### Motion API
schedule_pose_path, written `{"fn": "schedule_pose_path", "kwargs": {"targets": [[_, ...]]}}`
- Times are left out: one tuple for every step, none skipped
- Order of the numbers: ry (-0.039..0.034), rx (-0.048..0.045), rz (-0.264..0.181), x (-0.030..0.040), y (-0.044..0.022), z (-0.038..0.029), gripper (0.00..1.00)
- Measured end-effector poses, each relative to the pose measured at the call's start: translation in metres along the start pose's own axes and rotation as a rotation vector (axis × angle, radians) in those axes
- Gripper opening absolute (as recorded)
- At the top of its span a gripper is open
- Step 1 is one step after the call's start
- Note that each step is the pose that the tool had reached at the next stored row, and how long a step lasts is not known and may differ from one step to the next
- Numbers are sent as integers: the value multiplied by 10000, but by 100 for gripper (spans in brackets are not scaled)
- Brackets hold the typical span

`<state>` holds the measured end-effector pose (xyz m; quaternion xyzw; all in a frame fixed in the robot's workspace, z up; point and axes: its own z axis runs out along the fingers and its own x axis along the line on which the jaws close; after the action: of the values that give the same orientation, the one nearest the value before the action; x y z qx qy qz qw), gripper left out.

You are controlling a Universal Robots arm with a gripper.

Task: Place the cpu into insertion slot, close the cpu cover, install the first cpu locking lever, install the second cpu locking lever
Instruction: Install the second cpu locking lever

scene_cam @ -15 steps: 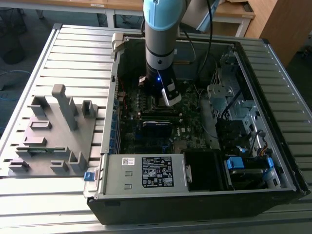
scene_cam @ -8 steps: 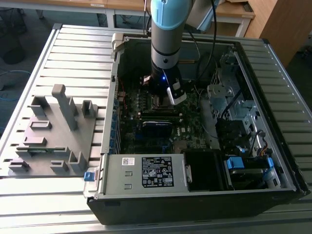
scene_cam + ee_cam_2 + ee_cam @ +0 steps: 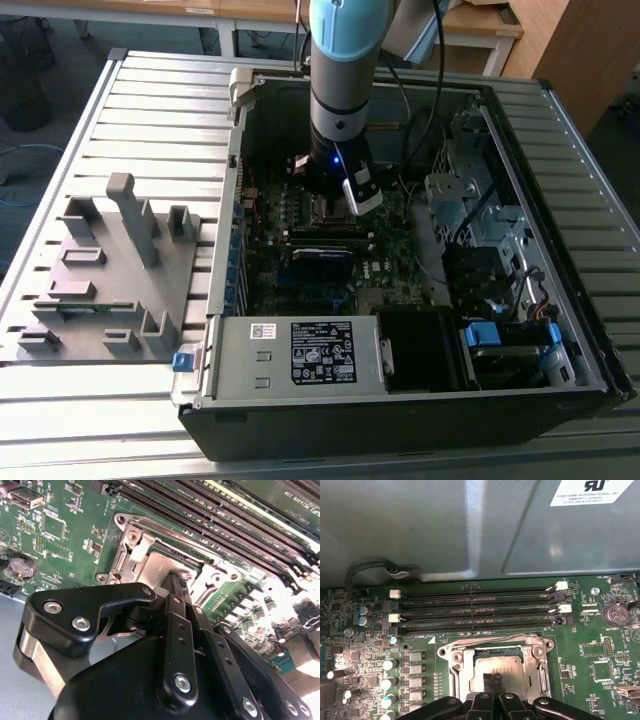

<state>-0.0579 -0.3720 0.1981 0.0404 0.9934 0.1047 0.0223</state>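
Exterior view: my arm [image 3: 345,60] reaches down into the open PC case [image 3: 400,390], w/ the gripper [image 3: 335,205] low over the green board [image 3: 300,290], just above the socket area. Grey fixture tray [image 3: 100,270] sits on the slatted table [image 3: 60,420], beside the case toward the exterior view's left.

First wrist view: the insertion slot [image 3: 465,672] lies next to the four long black memory slots [image 3: 475,612]. The cpu [image 3: 507,672], dull silver top, rests flat inside it. The cpu cover [image 3: 495,642] frames the chip w/ its square window; I cannot tell whether it is fully down. The gripper [image 3: 492,682] has its fingertips [image 3: 487,682] pressed together, side by side, right over the chip; contact w/ the chip top I cannot tell.

Second wrist view: same gripper [image 3: 176,582], tips closed to a narrow point at the cpu [image 3: 160,565] surface, nothing between them. Insertion slot [image 3: 131,537] rim and cpu cover [image 3: 212,577] show around the chip. Coin battery [image 3: 22,566] sits on the board, well apart from the socket.
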Motion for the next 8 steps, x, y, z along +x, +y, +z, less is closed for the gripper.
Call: {"fn": "schedule_pose_path", "kwargs": {"targets": [[0, 1, 1, 0, 1, -5, 10], [-1, -1, 0, 0, 2, -12, 10], [-1, -1, 0, -1, 5, -24, 10], [0, 0, 0, -1, 8, -37, 10], [-1, -1, 0, -2, 10, -50, 10], [-1, -1, 0, -2, 13, -61, 10], [-1, -1, 0, -2, 14, -68, 10], [-2, -3, 0, -3, 15, -70, 10]]}}
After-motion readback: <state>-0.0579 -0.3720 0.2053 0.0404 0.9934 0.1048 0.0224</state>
